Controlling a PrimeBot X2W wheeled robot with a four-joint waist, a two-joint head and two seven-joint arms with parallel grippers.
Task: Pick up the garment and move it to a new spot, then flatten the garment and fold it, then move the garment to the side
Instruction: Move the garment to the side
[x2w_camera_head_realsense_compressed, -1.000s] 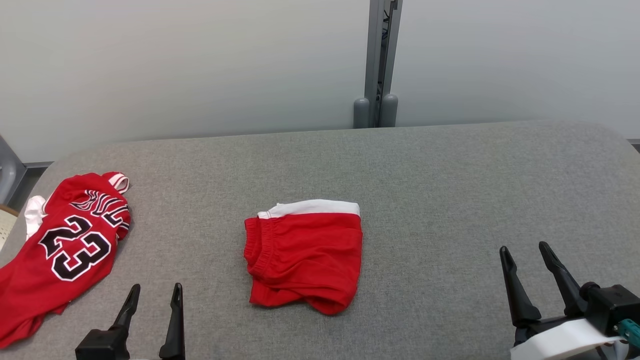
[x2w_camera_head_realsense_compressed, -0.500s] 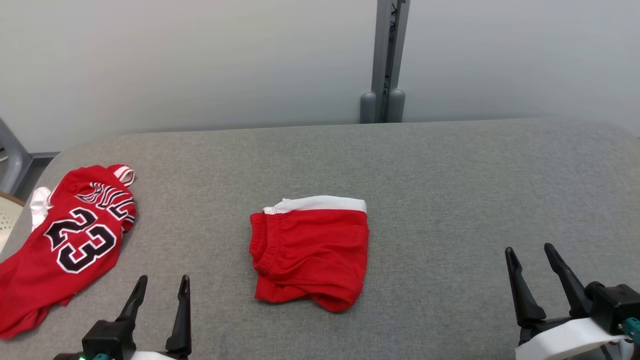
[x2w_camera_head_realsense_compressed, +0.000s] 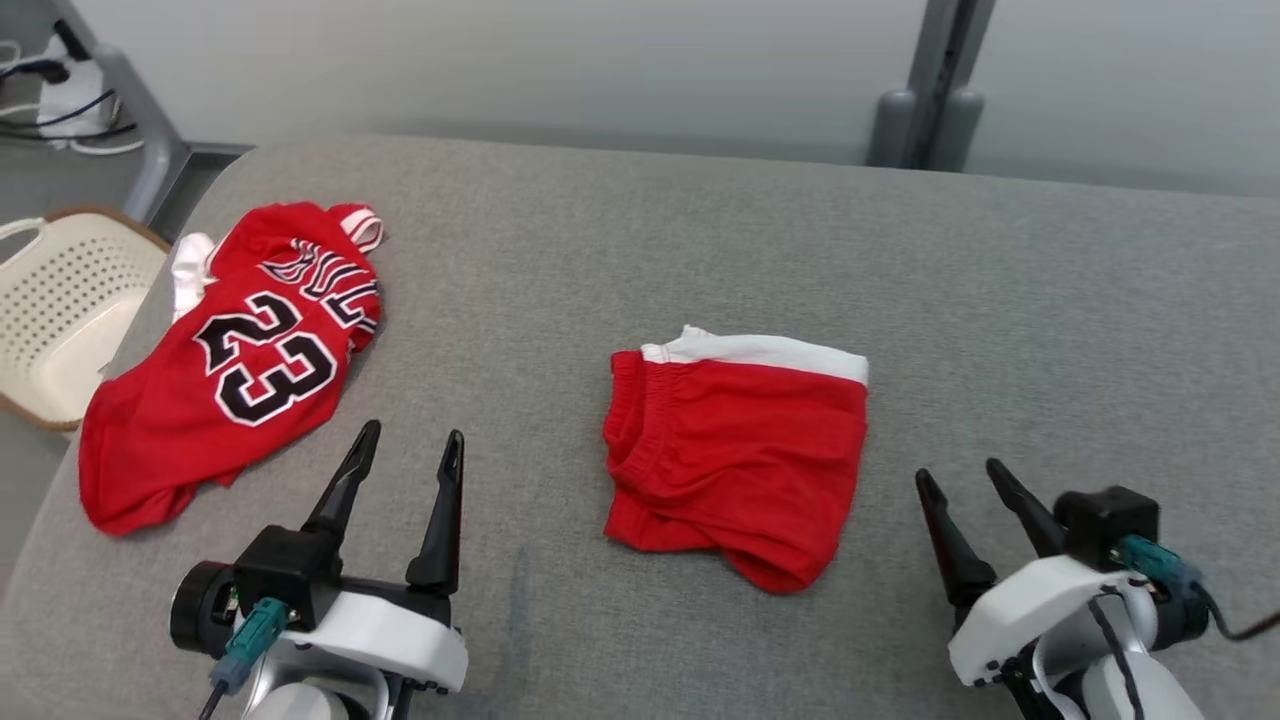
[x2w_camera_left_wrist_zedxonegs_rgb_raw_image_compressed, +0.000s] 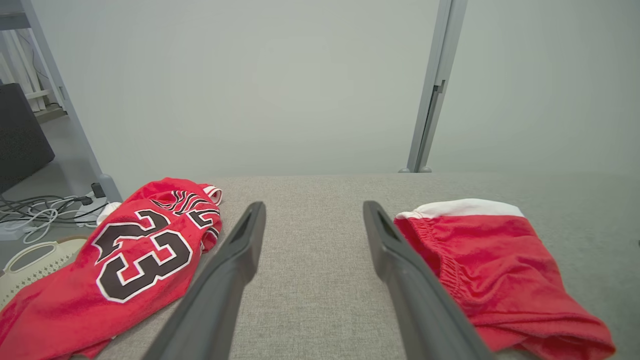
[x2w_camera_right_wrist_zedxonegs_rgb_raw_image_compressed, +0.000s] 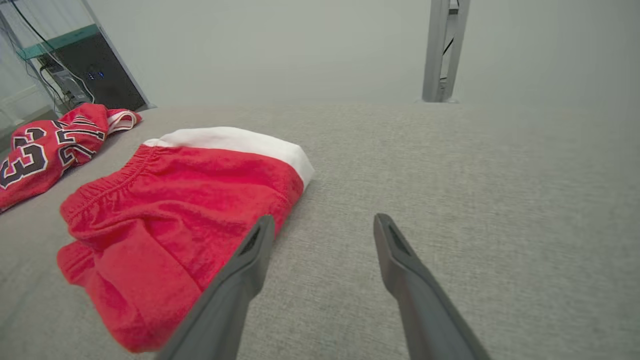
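- Table (x2w_camera_head_realsense_compressed: 600, 230): grey, fabric-covered, with rounded corners; it stands against a pale wall.
- Shorts (x2w_camera_head_realsense_compressed: 745, 450): red with a white band along the far edge. They are folded into a compact rectangle and lie near the middle of the table. The gathered waistband faces the robot's left, and the near edge is lumpy rather than flat.
- Jersey (x2w_camera_head_realsense_compressed: 230, 380): red, with the number 23 in black and white. It is crumpled and unfolded, and lies by the table's left edge, well apart from the shorts. A bit of white cloth shows at its far-left side.
- Left end effector (x2w_camera_head_realsense_compressed: 413, 433): fingers spread wide, holding nothing. It sits over bare table between the jersey and the shorts and touches neither.
- Right end effector (x2w_camera_head_realsense_compressed: 956, 470): fingers spread wide, empty. It is to the right of the shorts, near their near-right corner and apart from them in the head view. Whether its fingertips rest on the table cannot be told.
- Basket (x2w_camera_head_realsense_compressed: 60, 310): cream, perforated, beside the table's left edge and lower than the tabletop.
- Post (x2w_camera_head_realsense_compressed: 925, 100): grey, upright, behind the table's far edge.
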